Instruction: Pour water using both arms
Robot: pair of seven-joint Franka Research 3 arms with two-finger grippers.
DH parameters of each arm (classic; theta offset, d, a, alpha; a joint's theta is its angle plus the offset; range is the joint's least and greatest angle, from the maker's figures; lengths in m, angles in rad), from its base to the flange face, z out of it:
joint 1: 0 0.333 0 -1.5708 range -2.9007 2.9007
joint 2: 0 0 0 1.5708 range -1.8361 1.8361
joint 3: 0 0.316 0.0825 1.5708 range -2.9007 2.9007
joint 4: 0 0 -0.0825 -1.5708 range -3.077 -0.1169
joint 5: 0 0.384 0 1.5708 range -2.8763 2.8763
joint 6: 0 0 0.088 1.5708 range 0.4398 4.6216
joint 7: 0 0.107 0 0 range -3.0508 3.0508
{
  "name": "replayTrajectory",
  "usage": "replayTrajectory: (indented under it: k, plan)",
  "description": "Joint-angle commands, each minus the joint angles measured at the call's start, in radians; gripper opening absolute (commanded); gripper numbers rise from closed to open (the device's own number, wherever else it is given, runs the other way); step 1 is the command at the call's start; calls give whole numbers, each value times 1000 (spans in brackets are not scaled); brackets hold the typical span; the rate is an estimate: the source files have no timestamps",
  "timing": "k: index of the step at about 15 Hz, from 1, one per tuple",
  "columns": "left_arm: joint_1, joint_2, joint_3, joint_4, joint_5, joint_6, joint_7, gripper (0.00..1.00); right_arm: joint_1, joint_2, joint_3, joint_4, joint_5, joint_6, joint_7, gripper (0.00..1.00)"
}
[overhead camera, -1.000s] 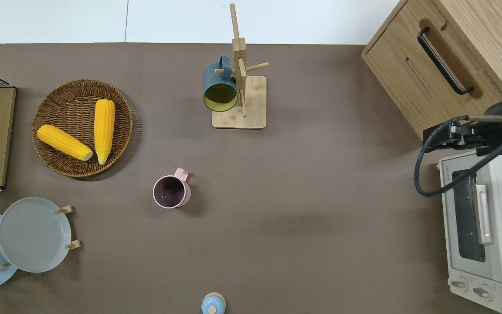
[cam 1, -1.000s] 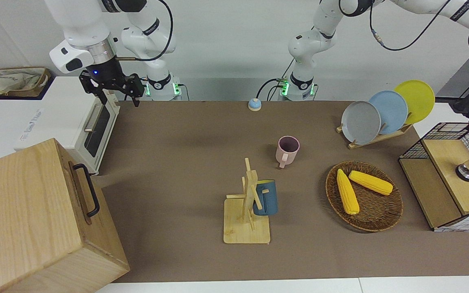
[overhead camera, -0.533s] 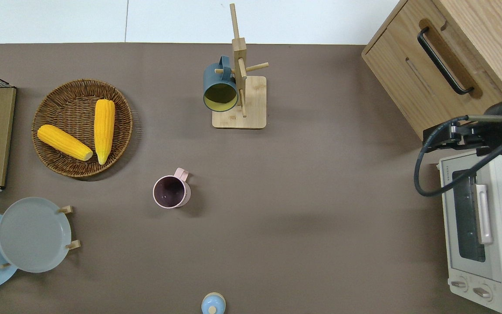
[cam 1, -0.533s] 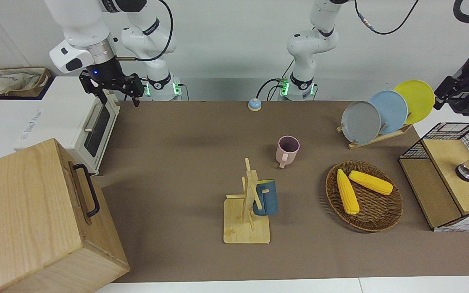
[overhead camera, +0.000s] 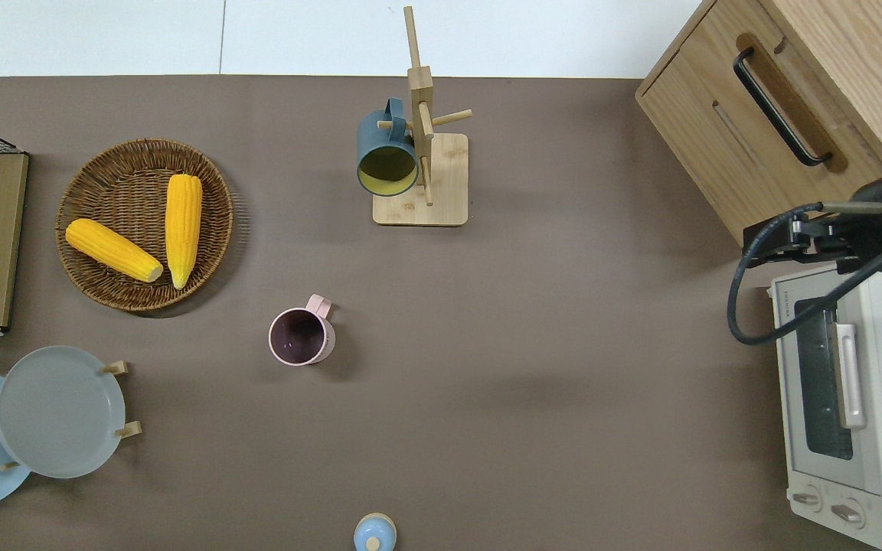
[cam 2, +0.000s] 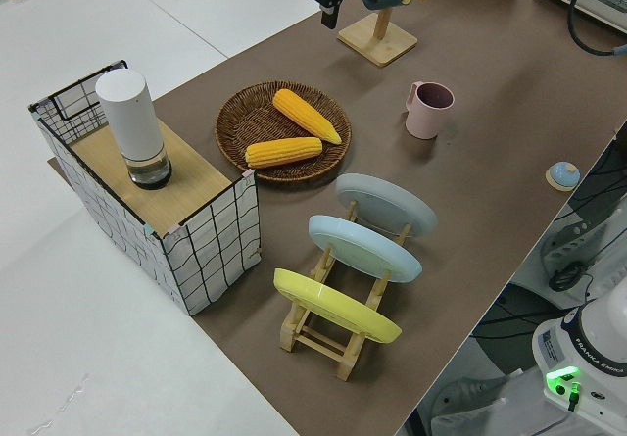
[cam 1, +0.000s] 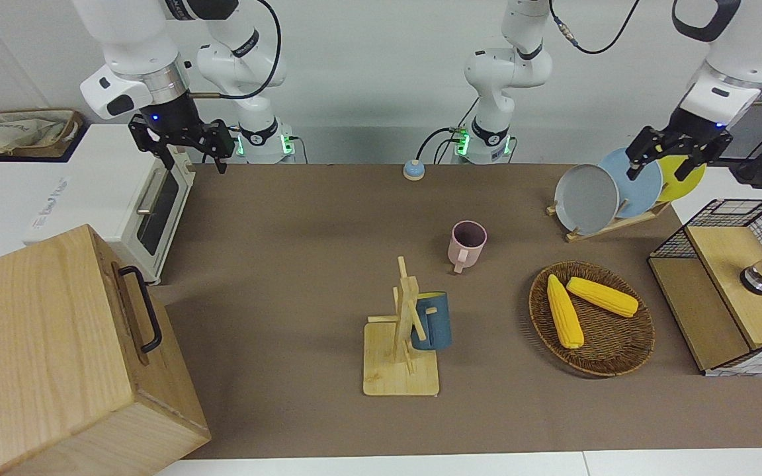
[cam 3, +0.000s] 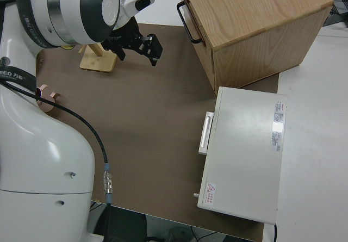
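Observation:
My left gripper (cam 1: 660,165) hangs open and empty in the air at the left arm's end of the table. In the front view it shows against the plates in the rack (cam 1: 609,221), and it is outside the overhead view. The right arm is parked, its gripper (cam 1: 196,157) open and empty. A pink mug (cam 1: 467,243) stands upright mid-table, its handle pointing away from the robots. A dark blue mug (cam 1: 431,321) hangs on a wooden mug rack (cam 1: 399,370), farther from the robots. A white cylinder (cam 2: 132,127) stands on the wire-framed wooden shelf (cam 2: 191,186).
A wicker basket (cam 1: 619,350) holds two corn cobs. A toaster oven (overhead camera: 847,398) and a wooden box (overhead camera: 778,99) with a black handle fill the right arm's end. A small blue bell (cam 1: 413,170) sits near the robots' bases.
The left arm has swung in from the left arm's end of the table, bringing its gripper up and inward until it shows against the plate rack. The right arm has not moved.

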Motion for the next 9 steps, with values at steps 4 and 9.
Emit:
replayTrajectory:
  k: [4, 9]
  plan:
    - [-184, -16, 5, -36, 24, -20, -91, 995, -22, -13, 14, -9, 4, 4, -15, 992]
    - [-194, -13, -27, -37, 12, -27, -97, 998, -22, -13, 14, -9, 4, 4, -15, 992]
